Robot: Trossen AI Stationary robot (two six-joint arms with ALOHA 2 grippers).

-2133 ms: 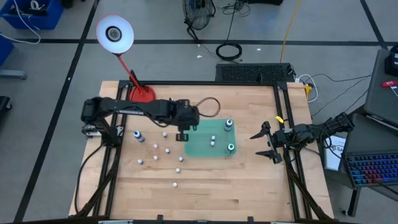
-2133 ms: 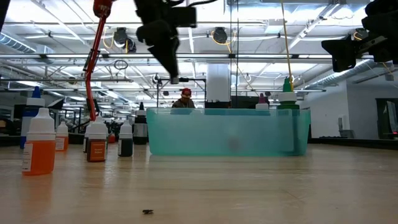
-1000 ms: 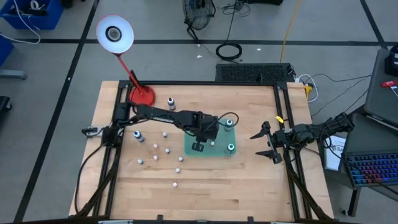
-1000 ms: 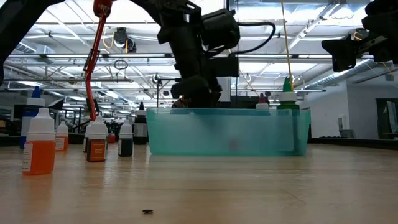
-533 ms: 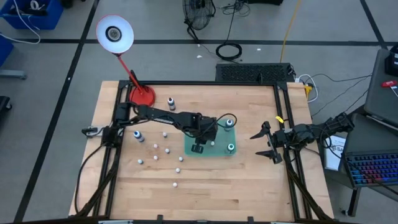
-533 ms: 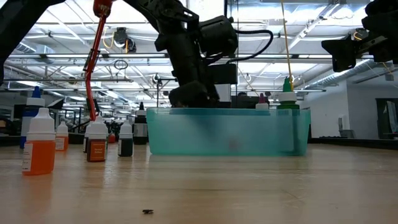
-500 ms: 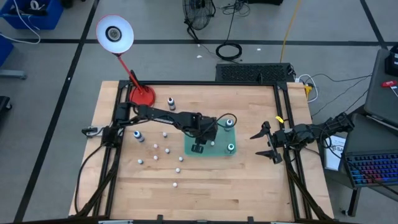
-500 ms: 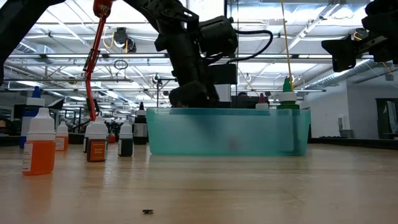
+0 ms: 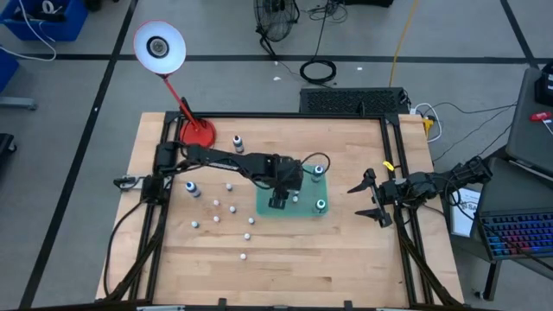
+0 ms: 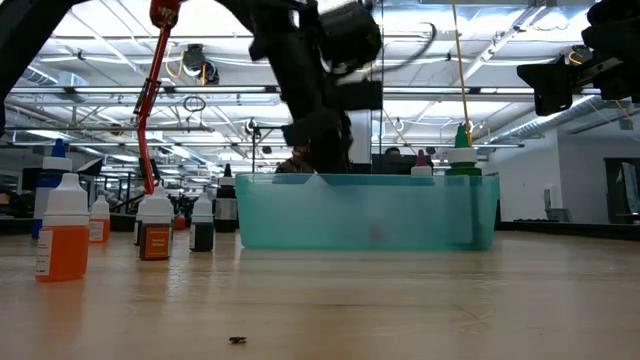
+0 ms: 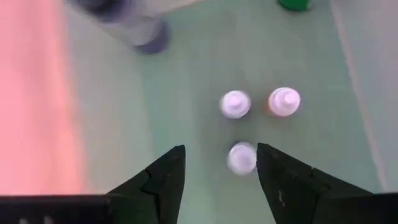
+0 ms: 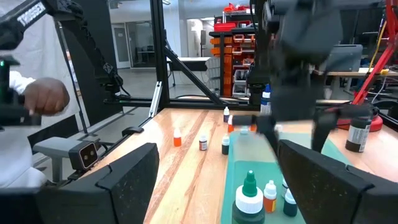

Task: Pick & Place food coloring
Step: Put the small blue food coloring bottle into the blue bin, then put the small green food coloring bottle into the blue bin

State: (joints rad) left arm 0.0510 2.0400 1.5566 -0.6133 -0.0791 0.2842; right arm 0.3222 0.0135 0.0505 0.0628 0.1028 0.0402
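big open workshop, wooden table (image 9: 285, 250); most food coloring bottles (image 9: 230, 207) stand scattered left of the green tray (image 9: 304, 207), several already inside. left gripper (image 11: 221, 171) hangs over the tray, jaws apart, holding nothing. right gripper (image 9: 370, 198) waits wide open. bottles look light, tippy; grab the body below the cap

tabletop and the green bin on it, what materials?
Tabletop: looks like pale wood boards with visible grain and seams, matte. Green bin: translucent teal walls you can see through, smooth, so probably plastic.
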